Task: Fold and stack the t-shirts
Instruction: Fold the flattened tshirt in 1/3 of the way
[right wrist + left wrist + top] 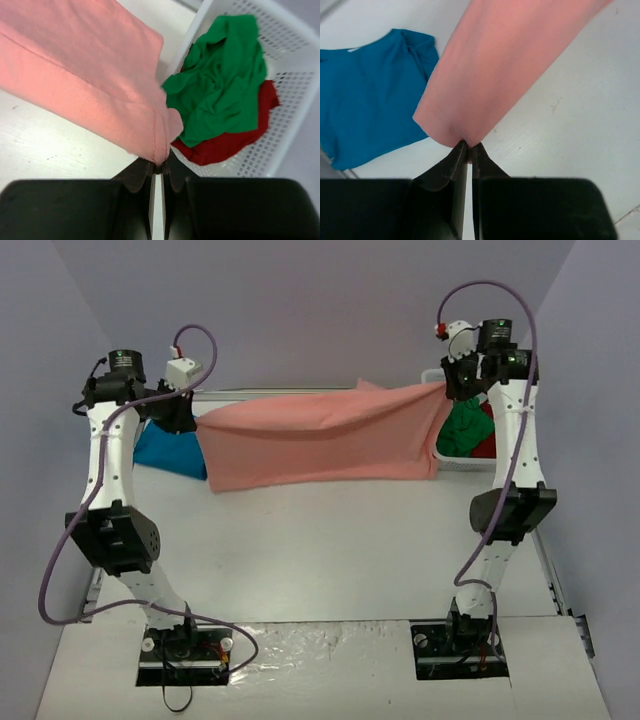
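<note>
A salmon-pink t-shirt [320, 440] hangs stretched between both grippers above the table's far half. My left gripper [188, 418] is shut on its left corner [465, 135], and my right gripper [455, 390] is shut on its right corner at a seam [159, 145]. A teal-blue t-shirt [165, 453] lies flat on the table at the far left, below and behind the left gripper [469, 150]; it fills the left of the left wrist view [365, 95]. A green t-shirt [220, 85] lies crumpled over a red t-shirt [235, 135] in the basket, just right of the right gripper [160, 167].
A white mesh basket [462, 464] stands at the far right of the table, its wall [300, 55] close to the right arm. The white table [320, 550] stretches toward the arm bases. Grey walls close in on both sides and at the back.
</note>
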Action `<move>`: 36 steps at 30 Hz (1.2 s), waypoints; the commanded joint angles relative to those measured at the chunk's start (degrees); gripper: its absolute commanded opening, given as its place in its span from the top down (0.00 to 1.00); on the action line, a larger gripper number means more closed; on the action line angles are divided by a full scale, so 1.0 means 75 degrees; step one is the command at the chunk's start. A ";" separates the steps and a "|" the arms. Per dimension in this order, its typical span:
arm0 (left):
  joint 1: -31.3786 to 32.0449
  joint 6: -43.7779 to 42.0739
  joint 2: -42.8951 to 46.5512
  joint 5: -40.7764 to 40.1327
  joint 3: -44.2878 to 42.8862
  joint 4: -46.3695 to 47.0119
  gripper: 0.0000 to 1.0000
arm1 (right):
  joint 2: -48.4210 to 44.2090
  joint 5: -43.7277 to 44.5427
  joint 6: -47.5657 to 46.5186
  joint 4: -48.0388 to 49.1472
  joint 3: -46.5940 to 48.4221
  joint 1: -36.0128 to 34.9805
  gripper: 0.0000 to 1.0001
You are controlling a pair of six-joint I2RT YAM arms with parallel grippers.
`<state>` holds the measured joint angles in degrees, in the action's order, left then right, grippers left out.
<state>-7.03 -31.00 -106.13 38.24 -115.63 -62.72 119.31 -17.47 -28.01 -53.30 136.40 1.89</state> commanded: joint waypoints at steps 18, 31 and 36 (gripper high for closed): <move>-0.0329 -0.3315 0.4237 0.0116 0.7401 0.0044 0.97 | -0.6157 -0.0377 -0.1842 -0.0510 -0.9160 0.0123 1.00; -0.0329 -0.5287 0.3522 -0.0247 0.7707 -0.1586 0.68 | -0.6450 0.0092 -0.2488 -0.1518 -0.9820 0.0135 0.37; -0.0329 -0.5125 0.3346 -0.0317 0.7660 -0.1365 0.73 | -0.6171 0.0267 -0.2313 -0.1285 -0.9632 0.0123 0.37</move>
<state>-9.39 -67.00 -80.88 35.73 -56.69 -71.16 71.99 -17.30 -45.52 -60.88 62.26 2.59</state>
